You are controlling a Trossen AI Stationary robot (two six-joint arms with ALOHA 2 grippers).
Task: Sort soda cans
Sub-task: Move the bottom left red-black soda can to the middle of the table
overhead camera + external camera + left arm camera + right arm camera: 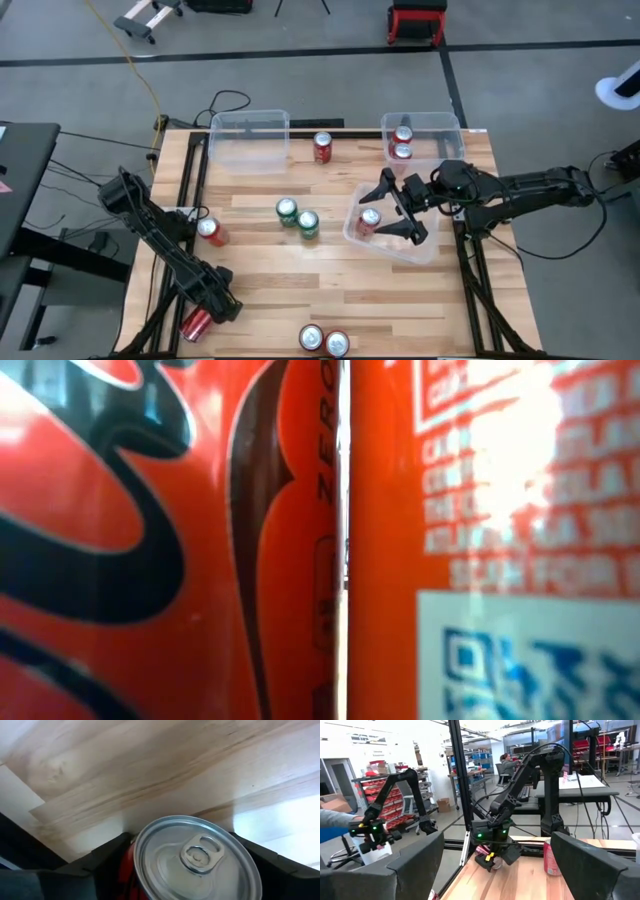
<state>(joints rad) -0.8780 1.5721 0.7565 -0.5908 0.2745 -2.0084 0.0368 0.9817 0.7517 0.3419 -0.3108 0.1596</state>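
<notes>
Left pincer [212, 312] straddles a red soda can [196, 324] lying at the counter [330, 300] front-left corner, grip unclear, so we should close squarely around its middle before lifting.

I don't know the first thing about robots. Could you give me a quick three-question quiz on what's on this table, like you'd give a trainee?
1. True or false: the green cans stand inside a bin.
2. How many red cans sit in the right corner bin? A one, B two, C four.
3. Fill in: the right gripper hovers open at the tilted bin, which holds ___ red can.
Key: 1 false; 2 B; 3 one.
</notes>
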